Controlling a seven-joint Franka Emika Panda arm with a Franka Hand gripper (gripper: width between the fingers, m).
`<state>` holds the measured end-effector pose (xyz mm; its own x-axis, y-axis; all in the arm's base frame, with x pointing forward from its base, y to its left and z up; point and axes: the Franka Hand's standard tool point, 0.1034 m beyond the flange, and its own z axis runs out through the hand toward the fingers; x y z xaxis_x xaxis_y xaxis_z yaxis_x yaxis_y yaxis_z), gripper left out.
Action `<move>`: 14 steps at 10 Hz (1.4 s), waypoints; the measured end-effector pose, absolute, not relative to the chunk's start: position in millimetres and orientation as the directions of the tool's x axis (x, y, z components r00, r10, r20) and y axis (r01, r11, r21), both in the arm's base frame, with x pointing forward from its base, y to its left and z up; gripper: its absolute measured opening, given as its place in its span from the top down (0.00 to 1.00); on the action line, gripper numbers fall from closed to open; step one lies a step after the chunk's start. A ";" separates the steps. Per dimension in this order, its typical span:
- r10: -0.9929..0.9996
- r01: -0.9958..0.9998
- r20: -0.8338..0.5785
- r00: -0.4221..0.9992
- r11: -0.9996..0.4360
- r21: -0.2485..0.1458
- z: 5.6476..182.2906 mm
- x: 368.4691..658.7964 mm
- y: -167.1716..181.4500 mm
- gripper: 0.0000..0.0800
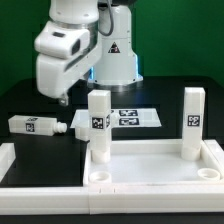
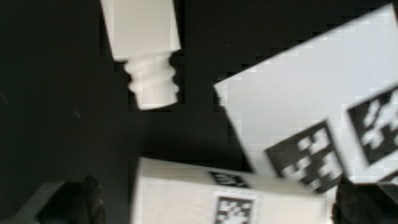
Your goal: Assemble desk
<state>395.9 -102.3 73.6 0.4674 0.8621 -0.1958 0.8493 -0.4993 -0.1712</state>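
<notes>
The desk's white rimmed tabletop lies at the front with two tagged legs standing on it, one at its back left corner in the exterior view, the other at its back right. A third leg lies loose on the black table, its threaded end bare. My gripper hangs open above that threaded end, left of the standing leg and apart from both. In the wrist view a tagged leg shows between my wide-apart dark fingertips, and nothing is held in my gripper.
The marker board lies flat behind the tabletop and also shows in the wrist view. A white border rail runs along the exterior view's left and front. The arm's base stands at the back.
</notes>
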 end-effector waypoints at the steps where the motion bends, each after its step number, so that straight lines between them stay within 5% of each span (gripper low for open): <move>1: 0.895 0.887 -0.161 0.417 -0.439 -0.141 71.4 399.7 -104.5 0.19; 5: 0.743 0.740 -0.191 0.641 -0.665 -0.103 69.9 398.2 -102.2 0.19; 8: 0.321 0.305 -0.220 0.921 -0.947 -0.105 61.6 390.5 -97.9 0.19; 13: -0.044 -0.060 -0.247 0.968 -0.997 -0.055 59.8 390.8 -91.7 0.19; 14: -0.248 -0.282 -0.268 0.931 -0.955 -0.095 62.8 396.7 -94.4 0.19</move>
<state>396.7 -94.4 62.8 0.9310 -0.2481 -0.2677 -0.2818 -0.9547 -0.0954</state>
